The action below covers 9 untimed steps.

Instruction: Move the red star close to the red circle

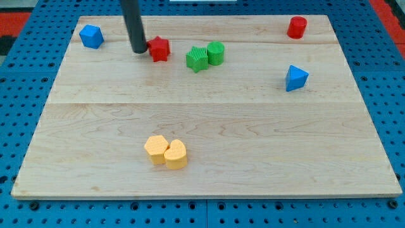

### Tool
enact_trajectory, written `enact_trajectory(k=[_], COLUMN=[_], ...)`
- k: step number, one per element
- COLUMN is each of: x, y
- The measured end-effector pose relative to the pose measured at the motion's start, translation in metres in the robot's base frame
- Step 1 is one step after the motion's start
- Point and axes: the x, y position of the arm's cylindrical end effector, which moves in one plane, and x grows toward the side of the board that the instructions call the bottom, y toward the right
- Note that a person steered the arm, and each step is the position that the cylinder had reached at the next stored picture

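The red star lies near the view's top, left of centre. The red circle, a short cylinder, stands at the view's top right, far from the star. My tip is the lower end of a dark rod that comes down from the view's top. It sits right against the star's left side, touching or nearly touching it.
A green star and a green circle touch each other just right of the red star. A blue cube sits top left, a blue triangle at right. Two yellow blocks lie together near the bottom. The wooden board has blue pegboard around it.
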Motion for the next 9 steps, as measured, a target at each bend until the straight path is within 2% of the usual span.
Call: enact_trajectory(k=[1, 2, 3, 5, 8, 9], x=[-0.009, 0.004, 0.028, -0.01, -0.019, -0.017], y=[0.035, 0.003, 0.006, 0.075, 0.183, 0.193])
